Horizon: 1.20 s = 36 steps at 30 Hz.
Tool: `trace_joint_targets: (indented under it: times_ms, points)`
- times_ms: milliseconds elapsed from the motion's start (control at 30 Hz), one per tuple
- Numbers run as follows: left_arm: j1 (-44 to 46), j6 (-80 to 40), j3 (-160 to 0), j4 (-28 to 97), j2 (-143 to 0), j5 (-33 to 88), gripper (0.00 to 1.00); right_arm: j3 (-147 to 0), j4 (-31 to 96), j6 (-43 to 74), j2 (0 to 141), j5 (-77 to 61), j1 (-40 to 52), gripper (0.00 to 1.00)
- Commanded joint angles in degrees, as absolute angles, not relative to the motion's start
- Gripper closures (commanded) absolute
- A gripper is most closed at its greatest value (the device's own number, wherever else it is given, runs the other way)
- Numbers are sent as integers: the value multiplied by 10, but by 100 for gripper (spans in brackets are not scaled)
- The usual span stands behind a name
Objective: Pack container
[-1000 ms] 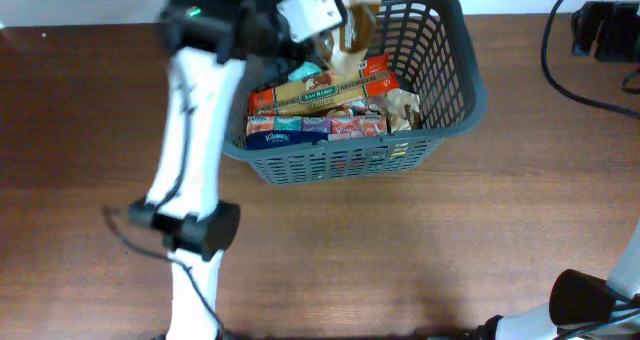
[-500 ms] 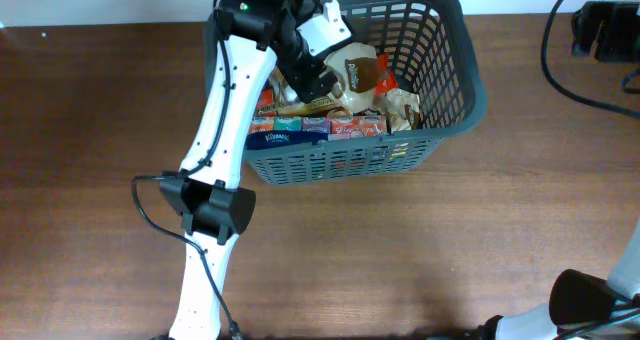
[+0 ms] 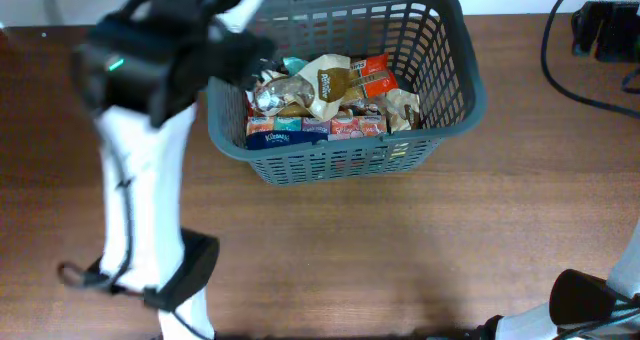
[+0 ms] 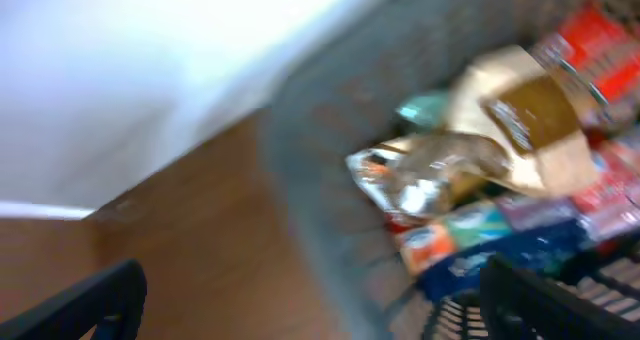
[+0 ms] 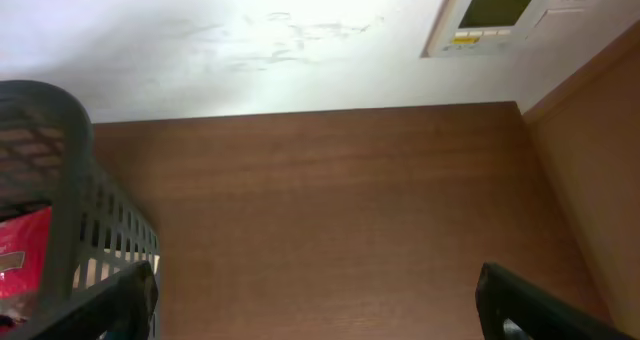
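The dark grey slotted container (image 3: 455, 40) stands at the table's back centre. In it lie a beige-and-brown packet (image 3: 335, 80), a silver foil packet (image 3: 272, 95), a red packet (image 3: 375, 75) and a row of small boxes (image 3: 315, 130). My left arm is blurred over the container's left rim. In the left wrist view my left gripper (image 4: 315, 300) is open and empty above the container's left wall (image 4: 330, 180), with the beige packet (image 4: 530, 120) and foil packet (image 4: 430, 175) to its right. My right gripper (image 5: 320, 305) is open over bare wood, with the container's rim (image 5: 60, 130) to its left.
My right gripper and its black cable are above the back right corner. The right arm's base (image 3: 590, 300) is at the front right. A white wall panel (image 5: 495, 15) hangs beyond the table's far edge.
My left gripper opened and let go of the beige-and-brown packet, which now lies on the pile. The left arm swung out leftward over the rim. The right arm has not moved.
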State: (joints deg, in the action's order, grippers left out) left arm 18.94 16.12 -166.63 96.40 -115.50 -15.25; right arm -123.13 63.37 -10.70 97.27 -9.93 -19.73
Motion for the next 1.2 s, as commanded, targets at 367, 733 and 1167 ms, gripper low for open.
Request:
trace_joint_targets:
  times_ms: [367,733,1167]
  points:
    - [-35,95,-1670,967,-985,-253,1,-1230,633,-104,973,-95,-199,1]
    - [-62,95,-1670,967,-946,-253,1,-1230,638,-104,973,-95,-194,1]
    - [-62,95,-1670,967,-946,-253,1,-1201,638,-104,859,-95,27,1]
